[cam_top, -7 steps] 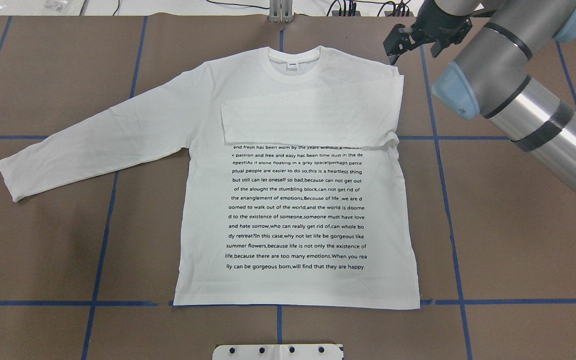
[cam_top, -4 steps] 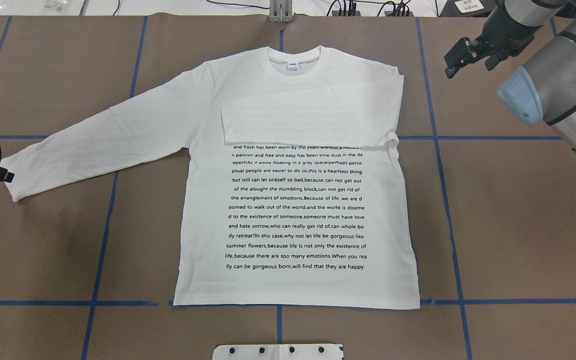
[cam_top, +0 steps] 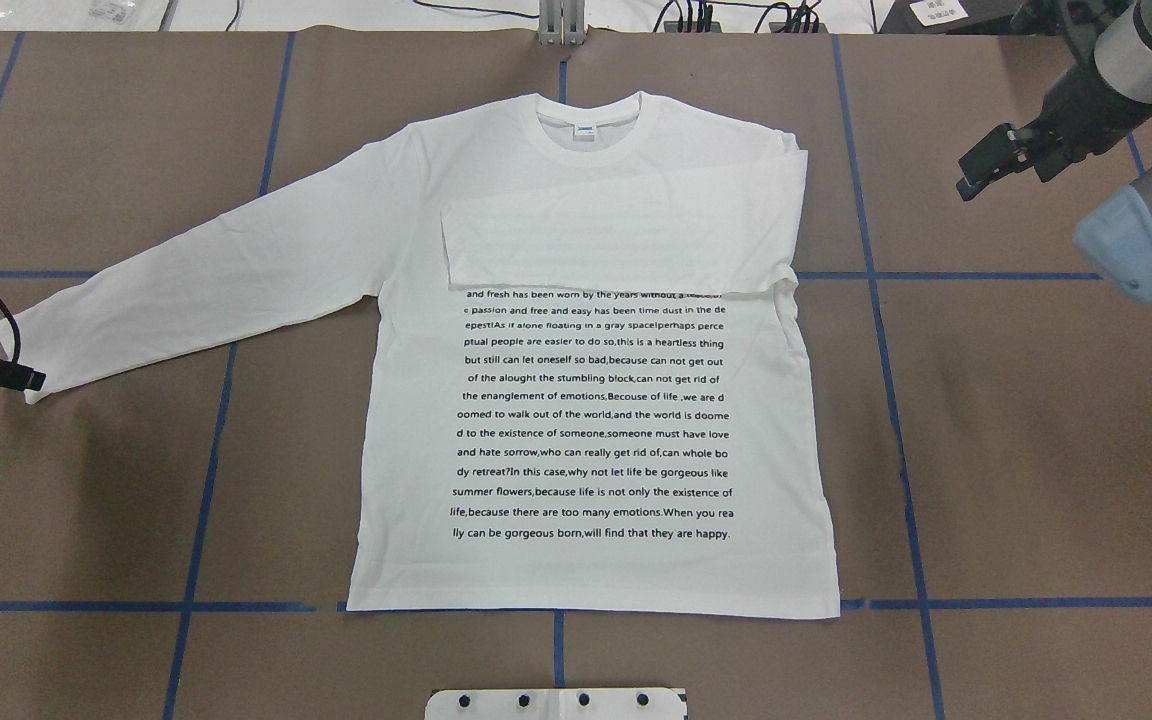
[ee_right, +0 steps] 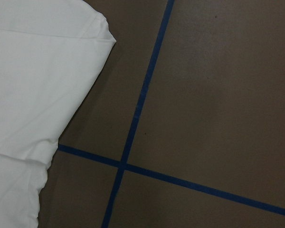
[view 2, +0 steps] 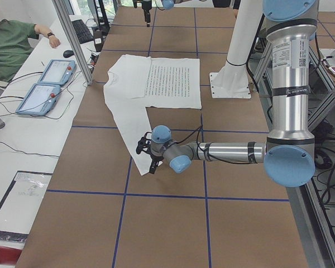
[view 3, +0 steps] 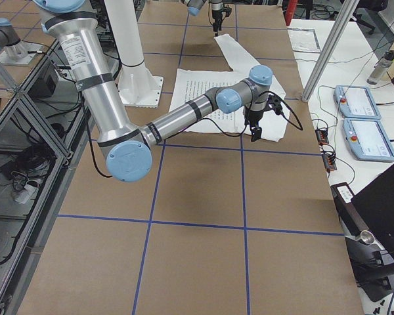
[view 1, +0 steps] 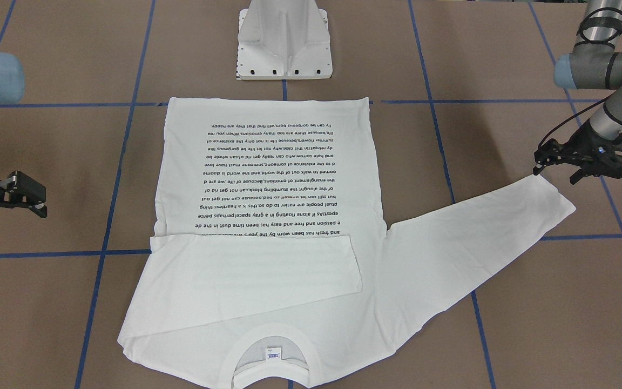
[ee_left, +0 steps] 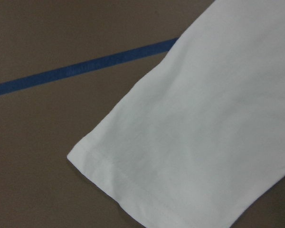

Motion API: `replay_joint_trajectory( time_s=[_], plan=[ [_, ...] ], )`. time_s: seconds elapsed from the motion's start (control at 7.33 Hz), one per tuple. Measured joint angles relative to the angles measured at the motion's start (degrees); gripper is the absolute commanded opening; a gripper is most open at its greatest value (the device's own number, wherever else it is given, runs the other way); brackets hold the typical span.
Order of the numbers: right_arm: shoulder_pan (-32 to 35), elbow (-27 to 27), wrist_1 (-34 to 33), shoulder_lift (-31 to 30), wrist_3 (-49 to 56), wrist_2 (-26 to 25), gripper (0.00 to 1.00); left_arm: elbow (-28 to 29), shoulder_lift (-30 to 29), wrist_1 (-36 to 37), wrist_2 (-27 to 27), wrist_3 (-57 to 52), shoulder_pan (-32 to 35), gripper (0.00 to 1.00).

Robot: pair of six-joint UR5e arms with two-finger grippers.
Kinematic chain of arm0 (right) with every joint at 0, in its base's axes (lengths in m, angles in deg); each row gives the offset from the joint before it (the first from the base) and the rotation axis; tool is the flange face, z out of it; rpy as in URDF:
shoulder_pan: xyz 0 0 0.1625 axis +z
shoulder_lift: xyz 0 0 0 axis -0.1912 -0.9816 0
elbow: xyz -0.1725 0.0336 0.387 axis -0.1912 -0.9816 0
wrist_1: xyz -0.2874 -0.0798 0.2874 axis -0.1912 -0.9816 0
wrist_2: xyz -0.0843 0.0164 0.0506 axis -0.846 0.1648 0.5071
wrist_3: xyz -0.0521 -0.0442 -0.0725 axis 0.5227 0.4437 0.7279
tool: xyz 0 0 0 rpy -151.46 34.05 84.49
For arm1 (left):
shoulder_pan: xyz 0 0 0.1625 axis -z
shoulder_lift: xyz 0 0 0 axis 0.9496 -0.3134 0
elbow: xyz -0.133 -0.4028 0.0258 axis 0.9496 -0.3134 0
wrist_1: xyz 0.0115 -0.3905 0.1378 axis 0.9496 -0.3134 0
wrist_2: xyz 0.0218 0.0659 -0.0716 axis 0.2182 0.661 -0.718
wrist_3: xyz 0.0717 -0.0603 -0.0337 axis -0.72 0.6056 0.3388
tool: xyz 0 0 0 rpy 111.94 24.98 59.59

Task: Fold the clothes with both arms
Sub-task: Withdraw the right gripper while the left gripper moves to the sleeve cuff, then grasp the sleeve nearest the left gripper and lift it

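Note:
The white long-sleeved T-shirt lies flat on the brown table, text side up and collar at the far side. One sleeve is folded across the chest. The other sleeve lies spread out to the left, ending in its cuff. My left gripper is open and empty, right at the cuff's edge; one finger shows in the overhead view. The left wrist view shows the cuff close below. My right gripper is open and empty, above bare table well right of the folded shoulder.
The white pedestal base stands at the near edge behind the shirt's hem. Blue tape lines grid the brown table. A seated operator, two tablets and an aluminium post are along the far side.
My right gripper has pulled away from the folded shoulder to the right. My left gripper has come in from the left edge to the spread sleeve's cuff.

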Motion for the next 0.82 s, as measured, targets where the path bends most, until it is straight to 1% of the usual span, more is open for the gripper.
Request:
replay_joint_trajectory(
  time_s=[0.27,0.41,0.55,0.68,0.82],
  plan=[
    [0.09,0.35,-0.03,-0.48,0.0,-0.15,1.0,-0.15,-0.31,-0.55,0.74,0.31,-1.89,0.99],
    [0.09,0.38,-0.03,-0.56,-0.07,-0.34,1.0,-0.4,-0.34,-0.61,2.14,0.32,-2.95,0.86],
    [0.08,0.45,-0.02,-0.58,-0.18,-0.41,1.0,-0.64,-0.35,-0.63,3.08,0.33,-3.56,0.68],
    [0.08,0.49,0.02,-0.6,-0.3,-0.4,1.0,-0.83,-0.32,-0.63,3.56,0.33,-3.81,0.48],
    [0.07,0.49,0.04,-0.61,-0.39,-0.37,1.0,-0.95,-0.22,-0.62,3.77,0.33,-3.88,0.35]
  ],
)
